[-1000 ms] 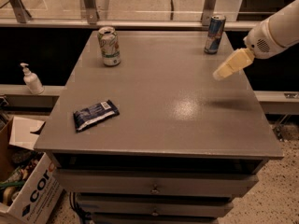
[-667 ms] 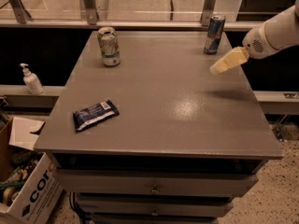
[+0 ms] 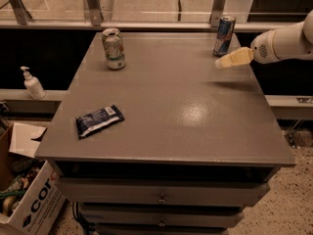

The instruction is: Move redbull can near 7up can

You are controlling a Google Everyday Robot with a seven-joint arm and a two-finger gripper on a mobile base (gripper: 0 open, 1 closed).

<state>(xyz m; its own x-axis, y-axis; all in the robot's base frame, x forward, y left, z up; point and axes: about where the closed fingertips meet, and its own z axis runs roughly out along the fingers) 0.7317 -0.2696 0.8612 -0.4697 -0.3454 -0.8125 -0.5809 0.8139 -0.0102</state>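
Observation:
The redbull can [image 3: 224, 35], slim, blue and silver, stands upright at the far right corner of the grey table [image 3: 171, 106]. The 7up can [image 3: 113, 48], wider, white with green markings, stands upright at the far left of the table. My gripper [image 3: 221, 64] reaches in from the right on a white arm, just in front of and slightly below the redbull can, apart from it and above the table.
A dark blue snack bag [image 3: 99, 120] lies near the table's front left. A soap dispenser [image 3: 32, 82] stands on a ledge to the left. A cardboard box [image 3: 24, 195] sits on the floor at the lower left. Drawers are under the table.
My gripper has moved down and toward the far edge, closer to the redbull can. The cans and the bag have not moved.

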